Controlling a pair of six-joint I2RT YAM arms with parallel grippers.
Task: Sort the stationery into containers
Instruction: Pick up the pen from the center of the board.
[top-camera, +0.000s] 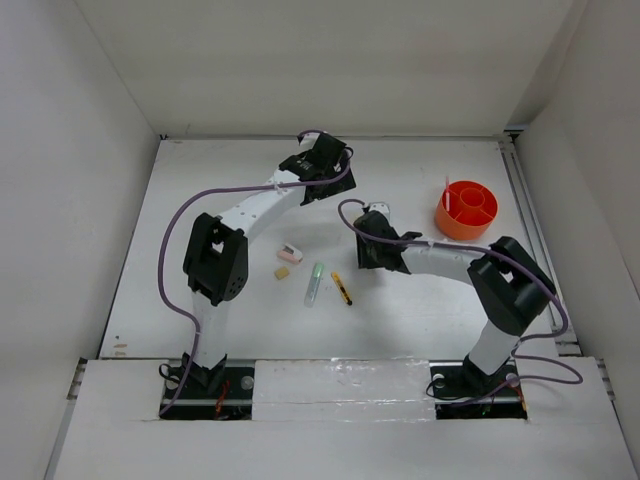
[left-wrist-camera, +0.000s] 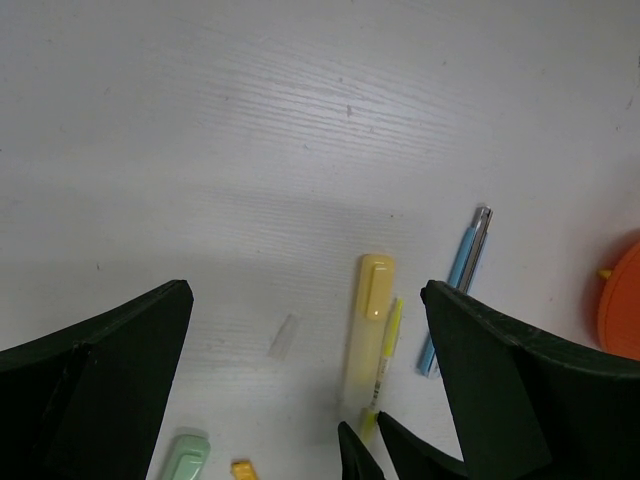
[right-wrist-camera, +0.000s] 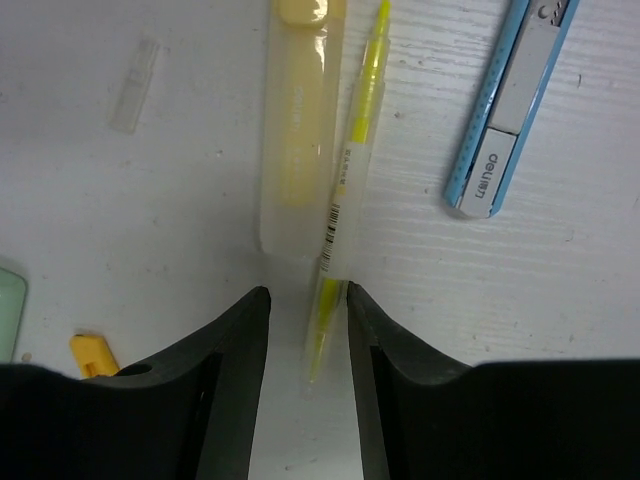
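R arm folds at the elbow out on its own side, then reaches back in toward the middle of the desk (top-camera: 230, 160), wrist low. R pincer (right-wrist-camera: 306, 296) points down over the thin yellow pen (right-wrist-camera: 345, 190). Its jaws are narrowly apart, one either side of the pen's near end. One finger (right-wrist-camera: 380, 340) is right against the pen, the other has a sliver of gap, so it's not clamped yet. Yellow marker (right-wrist-camera: 297, 130) lies alongside the pen, touching it. Blue utility knife is just beside them but apart. Small clear cap (right-wrist-camera: 135, 85) lies on the marker's other side.

L arm stretches far out toward the back of the desk, forearm angled inward. L pincer (left-wrist-camera: 307, 300) hangs above the surface w/ jaws spread wide and nothing btwn them. Its cam looks down on the same three items.

Orange pot (top-camera: 466, 208) sits well apart, out on the R side near the desk edge. Nearer the bases, pink mini stapler and tan eraser (top-camera: 283, 272) lie close together. Green marker (top-camera: 314, 283) and short yellow-black utility knife lie just beside them.
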